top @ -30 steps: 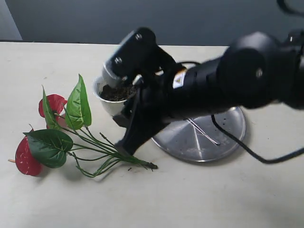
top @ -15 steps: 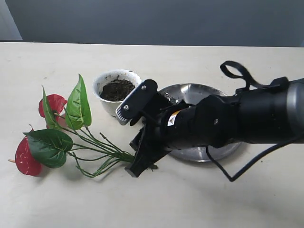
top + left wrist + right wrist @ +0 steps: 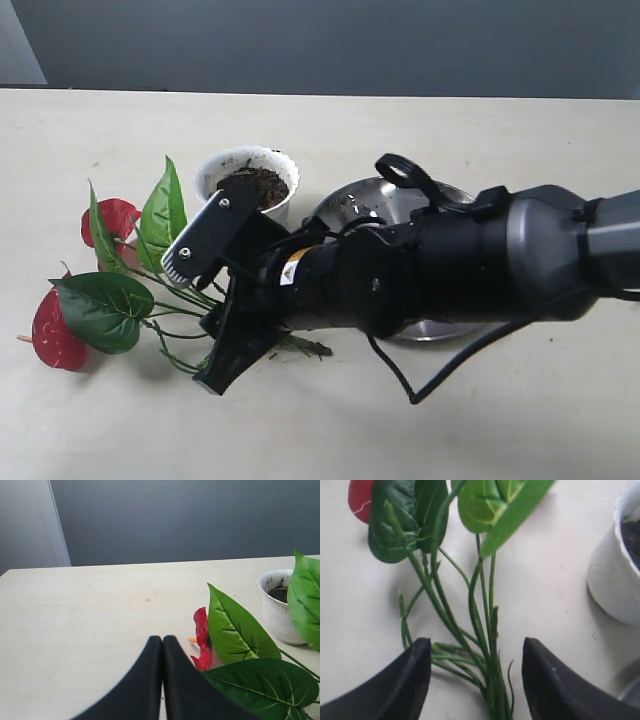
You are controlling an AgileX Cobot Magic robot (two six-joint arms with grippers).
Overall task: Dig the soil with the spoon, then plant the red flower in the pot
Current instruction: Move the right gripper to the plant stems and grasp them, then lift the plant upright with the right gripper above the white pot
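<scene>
Green stems of the red flower (image 3: 395,525) sit between the spread jaws of my right gripper (image 3: 476,647); I'd lower, seemingly centred, then clamp by the bunched base.

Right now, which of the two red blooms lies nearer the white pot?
The red bloom partly behind the tall green leaf, closest to the pot. The other bloom lies farther away, beside the broad dark leaf.

Right arm (image 3: 470,270): glossy black housing, looped black cable (image 3: 400,170), orange-white label (image 3: 293,268). Right claw (image 3: 475,647): black fingers (image 3: 395,680), ribbed grey pad (image 3: 200,240), two screws.
</scene>
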